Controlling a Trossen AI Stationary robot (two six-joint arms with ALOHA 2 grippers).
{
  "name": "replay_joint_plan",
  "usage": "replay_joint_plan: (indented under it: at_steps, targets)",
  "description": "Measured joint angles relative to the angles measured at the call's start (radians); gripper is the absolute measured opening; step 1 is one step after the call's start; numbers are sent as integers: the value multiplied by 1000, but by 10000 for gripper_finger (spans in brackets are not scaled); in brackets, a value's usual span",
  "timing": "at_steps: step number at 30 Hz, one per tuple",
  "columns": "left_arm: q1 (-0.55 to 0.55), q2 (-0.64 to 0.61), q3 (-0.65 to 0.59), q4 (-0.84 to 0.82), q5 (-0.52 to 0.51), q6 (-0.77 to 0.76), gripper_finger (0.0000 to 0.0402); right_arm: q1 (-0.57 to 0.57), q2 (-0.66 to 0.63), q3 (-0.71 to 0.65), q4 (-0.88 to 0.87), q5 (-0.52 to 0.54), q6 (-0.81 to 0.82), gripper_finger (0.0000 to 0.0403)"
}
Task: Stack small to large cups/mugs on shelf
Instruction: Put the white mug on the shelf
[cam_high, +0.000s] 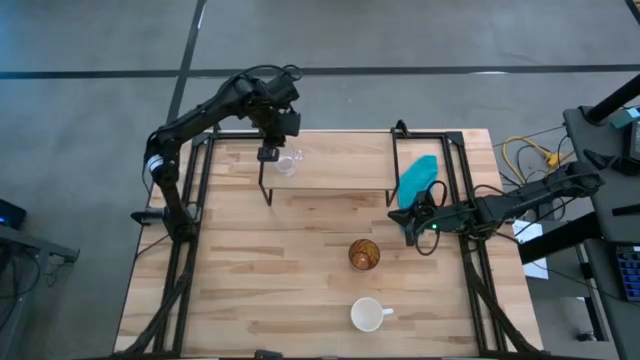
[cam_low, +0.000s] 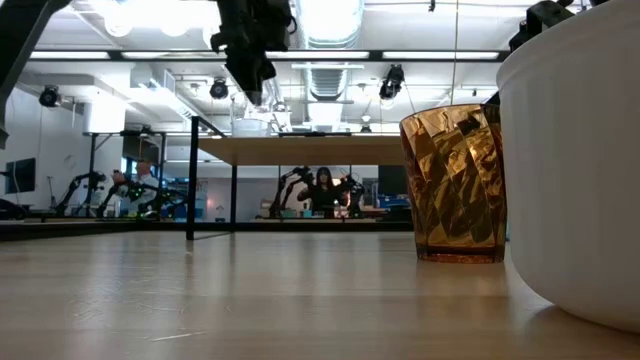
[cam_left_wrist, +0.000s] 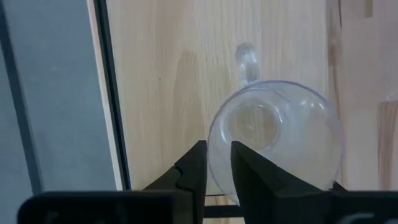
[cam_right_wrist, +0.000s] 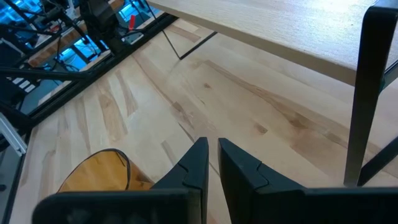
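Observation:
A small clear glass cup (cam_high: 289, 163) with a handle (cam_left_wrist: 244, 59) is at the left end of the light-wood shelf (cam_high: 340, 165). My left gripper (cam_high: 268, 155) is over that end, opening around the cup's wall. An amber textured tumbler (cam_high: 364, 254) stands upright on the tabletop in front of the shelf. A white handled mug (cam_high: 368, 316) stands upright nearer the front edge. My right gripper (cam_high: 409, 228) is shut and empty, low by the shelf's right front leg, right of the tumbler (cam_right_wrist: 93, 174). My left gripper straddles the cup's wall at the rim (cam_left_wrist: 212, 146), on the side opposite the handle, with one finger inside the cup and one outside. The fingers come from above, pointing down. The cup is upright over the shelf top; whether its base rests on it, I cannot tell.
A teal cloth (cam_high: 417, 178) lies on the tabletop, right of the shelf. Black metal frame rails (cam_high: 200, 200) run along the table's left and right sides. The thin black shelf legs (cam_right_wrist: 364, 93) stand near my right gripper. The shelf's middle (cam_low: 300, 150) is bare.

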Motion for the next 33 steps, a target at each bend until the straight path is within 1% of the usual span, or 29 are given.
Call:
replay_joint_plan:
  at_steps: [5,8,12,16,19,27,29,33]
  targets:
    - [-14,-60,0,-1,-4,-12,59,0,0,0,0,0,0,31]
    - [-26,-100,0,0,-9,-73,59,0,0,0,3,0,0,31]
    - [-50,-164,0,-1,-7,-210,59,0,0,0,8,-11,-28,31]
    - [-86,-228,-8,-5,33,-280,59,0,0,0,59,-78,-106,31]
    - [-113,-273,-8,-5,60,-324,59,0,0,1,109,-89,-142,31]
    - [-183,-345,-15,-5,62,-444,59,0,0,92,103,-89,-202,31]
    - [-197,-354,-21,-6,62,-449,59,0,0,120,103,-89,-234,31]
    - [-230,-353,-23,-7,62,-528,59,1,0,185,103,-89,-314,31]
